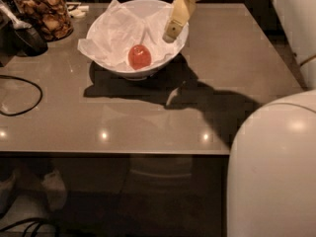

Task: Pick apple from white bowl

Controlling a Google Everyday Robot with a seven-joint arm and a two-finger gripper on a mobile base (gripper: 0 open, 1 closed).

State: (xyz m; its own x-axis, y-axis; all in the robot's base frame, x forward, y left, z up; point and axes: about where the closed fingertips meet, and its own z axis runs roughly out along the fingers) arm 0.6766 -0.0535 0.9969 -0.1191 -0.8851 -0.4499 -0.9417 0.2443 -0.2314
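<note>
On the grey table [232, 58], one white bowl [148, 72] is being shown, with one apple [139, 57] lying inside it on crumpled white paper [116, 31], near the middle. The apple is being seen as small, round, glossy and red-orange. One gripper [174, 26] is being held over the bowl's right rim, apart from the apple; whether it is released or clenched cannot be told. One snack jar [47, 11] is standing far left.

No text readable, even on gripper [173, 29] above white bowl [165, 61].
</note>
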